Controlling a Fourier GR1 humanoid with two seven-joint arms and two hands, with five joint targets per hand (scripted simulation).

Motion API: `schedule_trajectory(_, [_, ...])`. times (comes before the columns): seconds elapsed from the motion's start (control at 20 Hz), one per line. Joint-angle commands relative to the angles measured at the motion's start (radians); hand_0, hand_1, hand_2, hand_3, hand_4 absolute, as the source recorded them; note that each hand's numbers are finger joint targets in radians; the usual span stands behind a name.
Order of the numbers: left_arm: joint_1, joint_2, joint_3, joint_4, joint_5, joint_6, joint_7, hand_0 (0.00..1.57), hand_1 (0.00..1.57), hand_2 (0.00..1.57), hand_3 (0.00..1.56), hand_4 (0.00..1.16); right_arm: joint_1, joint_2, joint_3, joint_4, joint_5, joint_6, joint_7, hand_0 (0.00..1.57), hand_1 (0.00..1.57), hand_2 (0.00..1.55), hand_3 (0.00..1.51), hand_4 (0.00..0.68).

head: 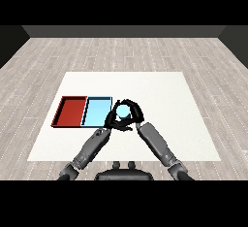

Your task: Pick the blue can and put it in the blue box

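Fingers [137,110] of my right hand [134,117] curl round the can [123,110]; left hand [112,120] fingers look curled against it too. I see the can just right of the blue tray [96,105], red tray [69,110] left of that, on the surface [160,95].

No text, label, brand, number or sign can be read anywhere in the head view. The small light blue cylindrical can [124,110] at the centre of the frame shows only a plain top. The flat red tray [62,110] and the flat light blue tray [92,112] left of centre have bare, unmarked walls and floors.
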Motion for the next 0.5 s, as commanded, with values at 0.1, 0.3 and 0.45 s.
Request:
schedule_trajectory(0.1, [-0.047,-0.002,-0.030,0.007,0.049,0.010,0.009,0.00,0.00,0.00,0.00,0.00,-0.039,0.000,0.123,-0.014,0.005,-0.106,0.014,1.40,1.40,1.44,1.39,0.612])
schedule_trajectory(0.3, [-0.003,0.030,-0.059,0.029,-0.107,0.098,-0.037,0.00,0.00,0.00,0.00,0.28,-0.042,0.000,0.167,-0.025,-0.035,-0.128,0.021,1.25,1.25,1.41,1.40,0.613])
schedule_trajectory(0.45, [-0.094,0.016,-0.043,0.018,-0.157,0.194,0.105,0.41,0.41,0.56,0.29,0.57,-0.090,0.000,0.158,0.066,-0.075,-0.124,-0.019,1.42,1.42,1.44,1.39,0.604])
